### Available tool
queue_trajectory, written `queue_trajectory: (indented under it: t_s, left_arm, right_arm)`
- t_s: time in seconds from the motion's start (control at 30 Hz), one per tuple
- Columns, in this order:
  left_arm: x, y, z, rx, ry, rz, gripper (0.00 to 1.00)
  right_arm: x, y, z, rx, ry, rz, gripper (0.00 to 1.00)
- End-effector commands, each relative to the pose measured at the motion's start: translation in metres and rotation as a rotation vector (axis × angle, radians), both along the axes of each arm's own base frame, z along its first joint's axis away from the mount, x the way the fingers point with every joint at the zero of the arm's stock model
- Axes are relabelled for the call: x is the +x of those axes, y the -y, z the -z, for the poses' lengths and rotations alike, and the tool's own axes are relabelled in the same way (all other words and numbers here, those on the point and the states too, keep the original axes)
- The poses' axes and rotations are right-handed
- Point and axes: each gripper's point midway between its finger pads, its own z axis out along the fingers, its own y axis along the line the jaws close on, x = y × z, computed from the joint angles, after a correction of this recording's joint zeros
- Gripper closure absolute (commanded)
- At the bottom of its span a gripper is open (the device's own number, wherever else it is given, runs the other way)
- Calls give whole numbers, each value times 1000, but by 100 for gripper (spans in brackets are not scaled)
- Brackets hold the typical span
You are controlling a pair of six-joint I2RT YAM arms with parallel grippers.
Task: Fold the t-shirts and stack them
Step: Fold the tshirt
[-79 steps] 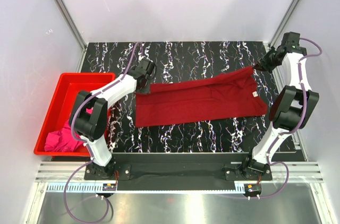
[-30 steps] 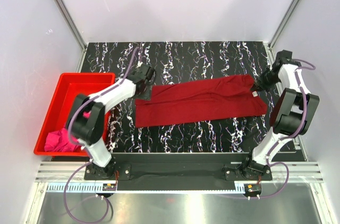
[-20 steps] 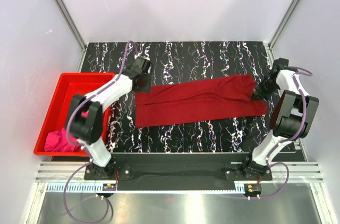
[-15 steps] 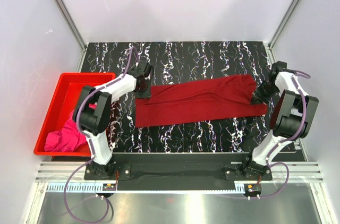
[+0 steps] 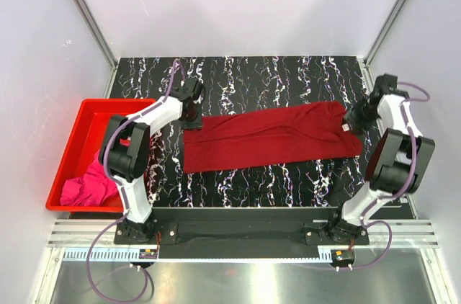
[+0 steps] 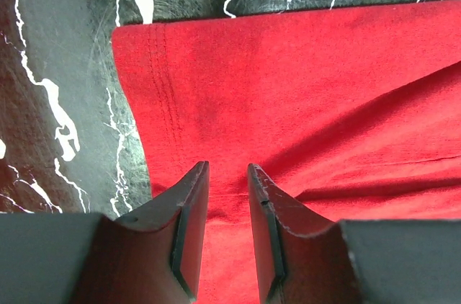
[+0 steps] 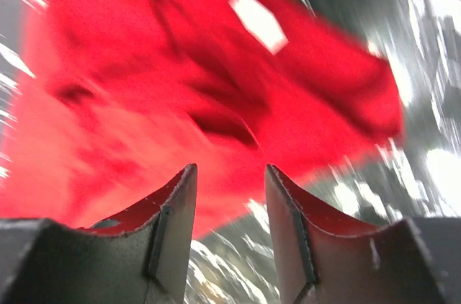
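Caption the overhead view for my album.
Left gripper and right gripper at either end of a crimson t-shirt spread on the marbled table, pink t-shirt in the red bin.

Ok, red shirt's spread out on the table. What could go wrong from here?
1. The crimson shirt lies creased and slanted, so a fold now may come out crooked.
2. The left jaws stand narrowly parted over its hem corner; they could catch just one layer.
3. The right wrist view is blurred, so the right jaws, close to the neck label, might snag and drag that end.
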Motion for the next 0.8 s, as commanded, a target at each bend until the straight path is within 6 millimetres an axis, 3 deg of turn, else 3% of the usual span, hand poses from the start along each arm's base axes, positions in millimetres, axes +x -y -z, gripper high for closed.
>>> queue_trajectory:
  t_s: [0.0, 0.13, 0.17, 0.4, 0.53, 0.77]
  left_arm:
    - [16, 5, -14, -30, 47, -14, 67]
    - [18, 5, -9, -47, 25, -27, 68]
    - [19, 5, -9, -50, 28, -29, 69]
    - [27, -2, -5, -51, 25, -61, 69]
    - [30, -7, 1, -54, 15, -82, 69]
    - [32, -7, 15, -67, -24, -100, 70]
  right_arm:
    - [73, 11, -18, 26, 189, 2, 50]
    - [109, 2, -5, 148, 221, -3, 75]
    - [117, 3, -1, 152, 239, -1, 76]
    - [144, -2, 20, 216, 271, -35, 67]
    - [152, 0, 16, 194, 301, -62, 59]
    - [163, 5, 34, 198, 271, -80, 62]
